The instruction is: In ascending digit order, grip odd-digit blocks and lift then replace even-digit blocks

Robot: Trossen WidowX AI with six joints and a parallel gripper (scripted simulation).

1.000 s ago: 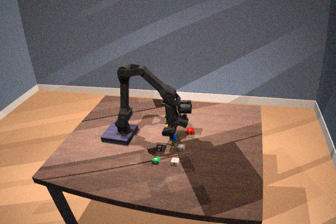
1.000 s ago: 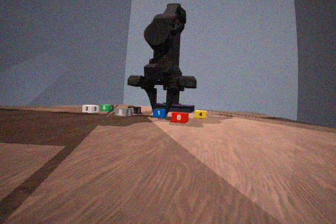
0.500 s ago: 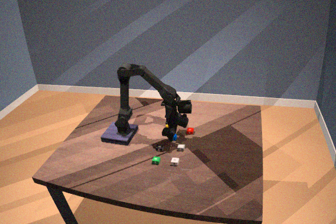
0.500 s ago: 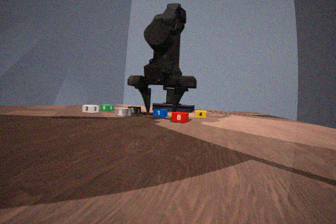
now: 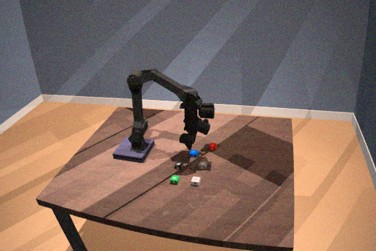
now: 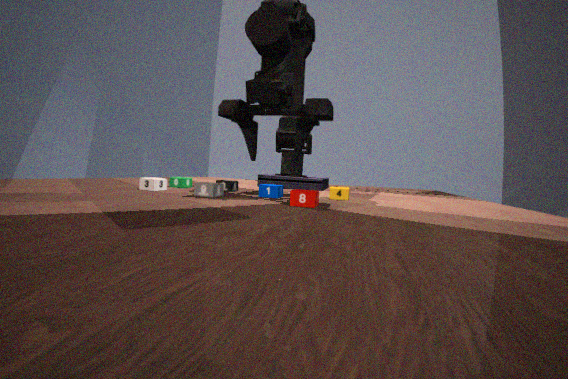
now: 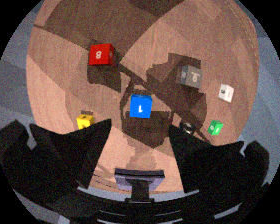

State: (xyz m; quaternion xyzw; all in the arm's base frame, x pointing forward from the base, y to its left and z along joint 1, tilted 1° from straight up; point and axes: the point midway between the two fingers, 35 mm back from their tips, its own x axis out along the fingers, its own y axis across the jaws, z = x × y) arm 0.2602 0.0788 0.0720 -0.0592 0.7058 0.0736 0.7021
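Observation:
My gripper (image 5: 189,146) (image 6: 277,157) (image 7: 140,125) is open and empty, above the table near the blue block (image 5: 194,153) (image 6: 270,191) (image 7: 141,106), which shows a 1. The red block (image 5: 212,147) (image 6: 304,199) (image 7: 101,55) shows 8. The yellow block (image 6: 339,193) (image 7: 85,122) shows 4; the arm hides it in the top view. The white block (image 5: 195,181) (image 6: 153,184) (image 7: 226,92) shows 3. Digits on the grey block (image 5: 202,165) (image 6: 209,190) (image 7: 192,77), green block (image 5: 175,179) (image 6: 180,182) (image 7: 215,127) and black block (image 5: 179,165) (image 6: 228,186) (image 7: 186,128) are unclear.
The arm's purple base (image 5: 129,155) (image 6: 320,183) (image 7: 123,181) stands on the table (image 5: 159,214), left of the blocks in the top view. The arm's shadow falls around the blue and grey blocks.

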